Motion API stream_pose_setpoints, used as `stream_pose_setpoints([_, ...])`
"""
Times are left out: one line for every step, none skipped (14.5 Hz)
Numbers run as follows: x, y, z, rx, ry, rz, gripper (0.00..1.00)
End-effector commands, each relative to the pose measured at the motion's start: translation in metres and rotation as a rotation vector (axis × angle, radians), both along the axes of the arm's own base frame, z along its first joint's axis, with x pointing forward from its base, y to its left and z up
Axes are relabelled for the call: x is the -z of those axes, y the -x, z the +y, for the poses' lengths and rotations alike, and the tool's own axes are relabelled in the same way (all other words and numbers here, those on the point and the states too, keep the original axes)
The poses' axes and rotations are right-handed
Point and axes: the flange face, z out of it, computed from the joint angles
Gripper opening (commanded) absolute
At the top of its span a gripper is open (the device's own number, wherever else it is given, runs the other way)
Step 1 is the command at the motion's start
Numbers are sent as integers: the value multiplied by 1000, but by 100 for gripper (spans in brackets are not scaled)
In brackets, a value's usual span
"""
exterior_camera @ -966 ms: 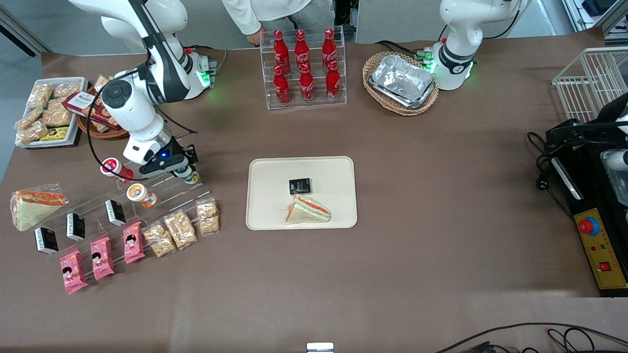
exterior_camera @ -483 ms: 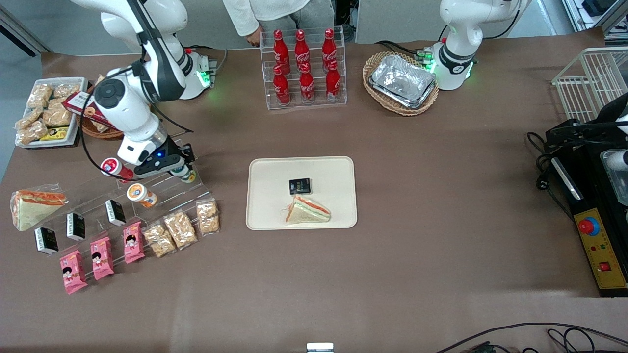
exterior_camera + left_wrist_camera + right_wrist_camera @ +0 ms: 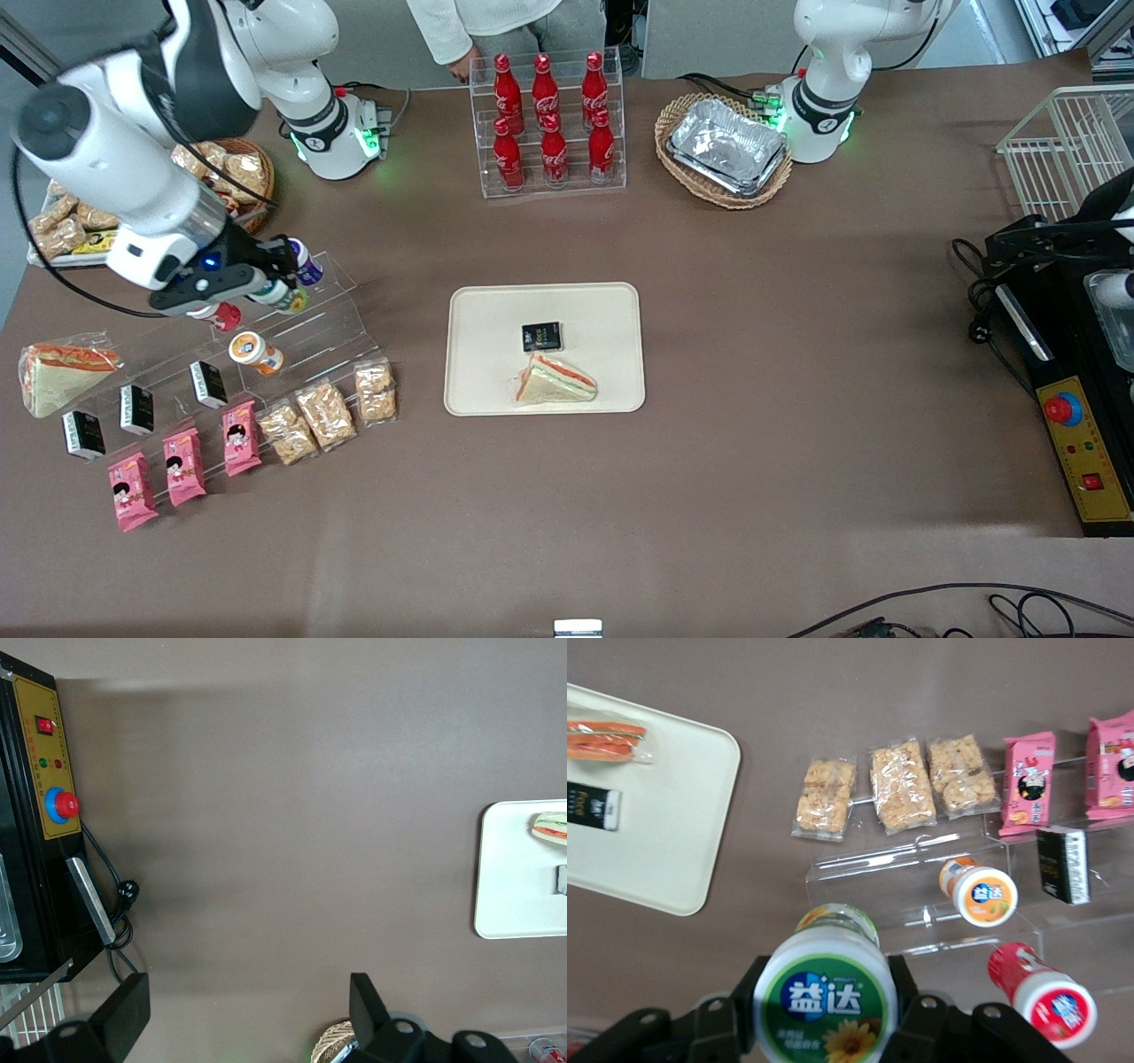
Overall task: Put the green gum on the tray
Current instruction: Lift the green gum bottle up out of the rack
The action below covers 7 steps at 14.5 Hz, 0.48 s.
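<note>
While clamped on the green gum (image 3: 825,1004), gripper (image 3: 266,288) hangs above the clear stepped rack (image 3: 292,341), just beside the blue-lidded bottle (image 3: 305,263); orange-lidded bottle (image 3: 980,893) and red bottle (image 3: 1042,994) below. Tray (image 3: 611,306) well apart, carrying sandwich (image 3: 556,381). Raised higher than half a second ago.

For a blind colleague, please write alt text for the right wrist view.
The gripper is shut on the green gum, its green-marked white lid facing the camera, held above the brown table. Below lie an orange-lidded bottle and a red bottle on a clear stand, snack packs, and the cream tray with a sandwich.
</note>
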Motion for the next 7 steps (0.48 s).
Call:
stream_pose_setpoints([-55,-11,8,5,-33,27,12])
stream_pose_setpoints([-65,-10,14,46,-44,27,12])
stream_pose_setpoints([-71,-9,21,92,-58,27,12])
stream_pose_setpoints([-73,-7,31,126,-71,30,12])
stream_pose_setpoints([-75,-5,49,149,-82,32,12])
stream_pose_setpoints([-75,-3,63,184,-83,38,12])
stream_pose_setpoints([-72,0,79,209,-80,46,12])
